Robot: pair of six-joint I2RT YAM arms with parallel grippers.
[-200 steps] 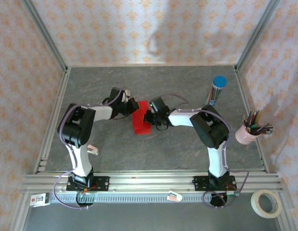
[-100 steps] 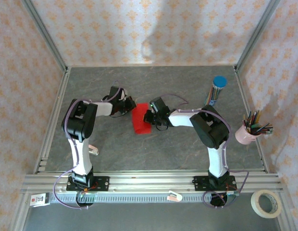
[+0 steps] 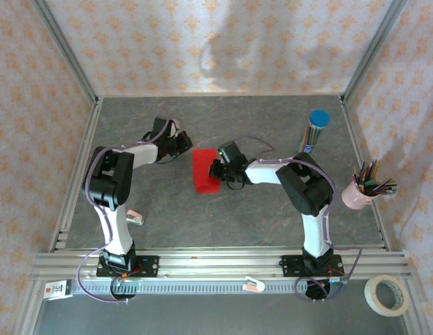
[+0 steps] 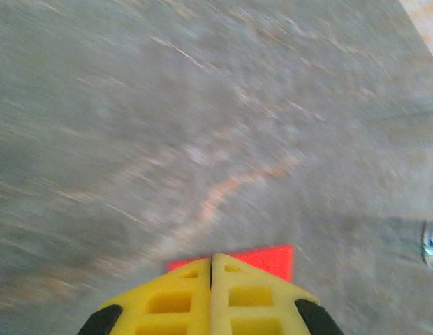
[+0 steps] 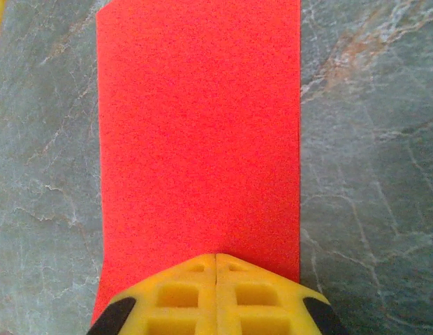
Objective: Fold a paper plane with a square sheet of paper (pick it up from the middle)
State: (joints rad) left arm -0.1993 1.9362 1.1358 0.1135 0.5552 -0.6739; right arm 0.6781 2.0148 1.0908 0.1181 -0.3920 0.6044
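Note:
The square sheet of paper (image 3: 203, 171) is bright red and lies on the grey table as a folded, upright rectangle. My right gripper (image 3: 214, 169) is shut at its right edge. In the right wrist view the closed yellow fingertips (image 5: 216, 257) rest on top of the red sheet (image 5: 199, 132), with no paper between them. My left gripper (image 3: 185, 144) is shut and empty, up and to the left of the sheet and apart from it. In the blurred left wrist view its tip (image 4: 211, 257) stands before a corner of the red paper (image 4: 276, 258).
A blue-capped tube of coloured pencils (image 3: 316, 128) lies at the back right. A pink cup of pencils (image 3: 362, 190) stands by the right rail. A tape roll (image 3: 387, 294) sits outside the frame at the front right. A small white item (image 3: 135, 218) lies beside the left arm.
My left gripper has drawn back from the sheet's upper left edge, up and to the left. The red sheet now lies flatter and straighter. The right gripper has stayed put.

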